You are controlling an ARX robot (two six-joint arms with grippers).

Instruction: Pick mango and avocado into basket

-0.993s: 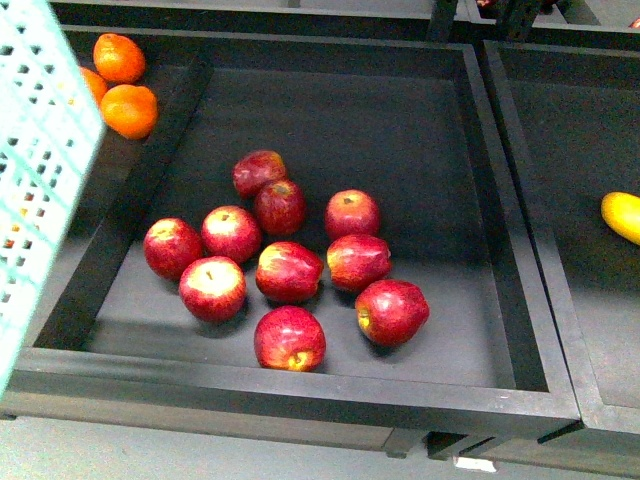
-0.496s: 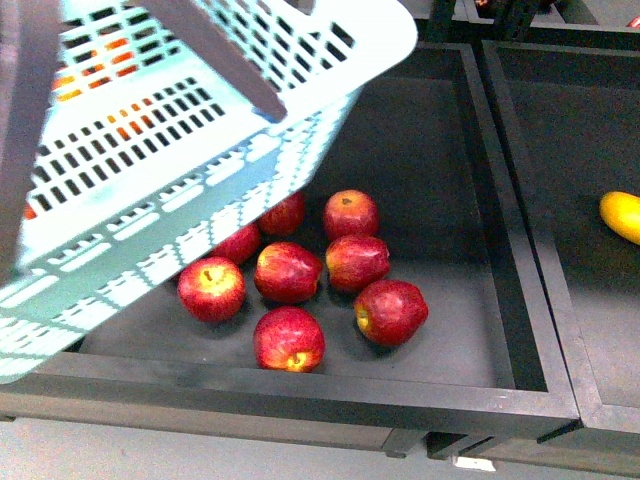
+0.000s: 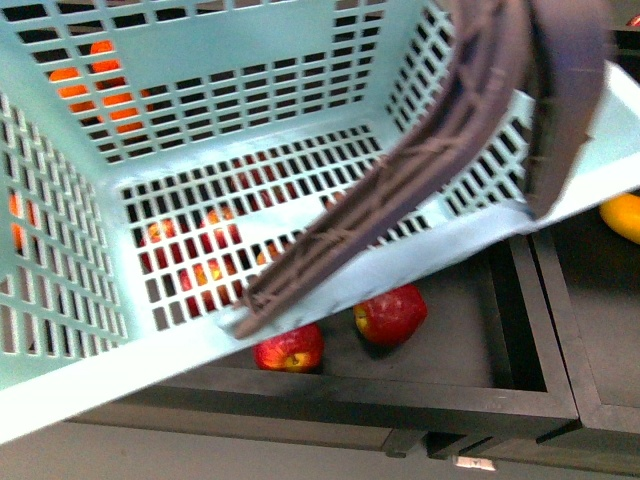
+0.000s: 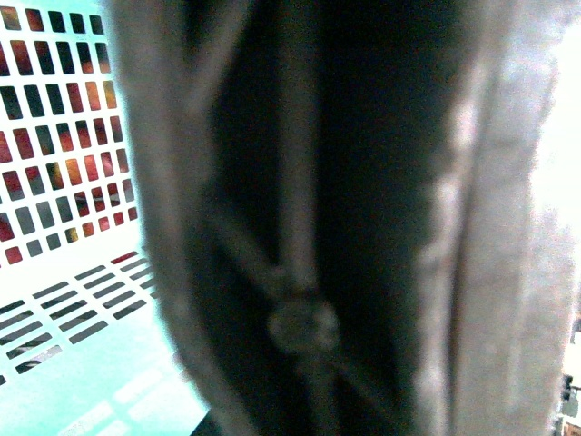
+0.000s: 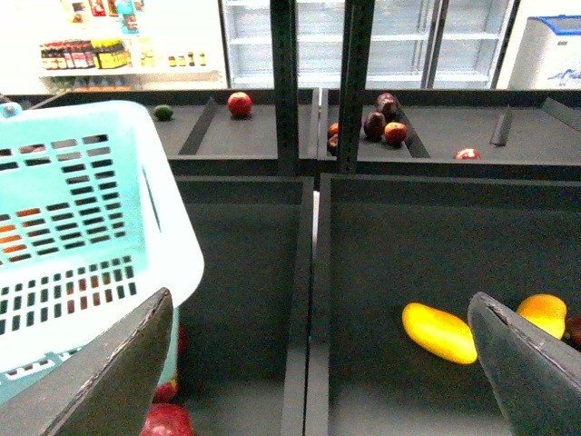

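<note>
Across most of the front view, a light teal slotted plastic basket (image 3: 250,45), tilted and held above a black shelf bin (image 3: 450,392), with its open inside turned toward the camera and nothing lying in it. Over its right corner, a brown ribbed arched handle (image 3: 400,190). Through the slots and below the lower rim, shiny red apples (image 3: 390,312); through the far wall, round oranges (image 3: 120,105). In the left wrist view, only the blurred underside of that handle, very close, beside a strip of teal wall. No left claw fingers to be made out anywhere, so open or closed impossible to tell. Right claw (image 5: 320,304) spread wide and holding nothing, with dark grey fingers (image 5: 123,381) well apart, hovering over the bins beside the basket. Smooth yellow-orange elongated mango (image 5: 438,332) on the dark floor of the neighbouring bin to the right, outside the basket. Small dark green avocado (image 5: 163,112) far back on the upper shelf, too small for detail.
</note>
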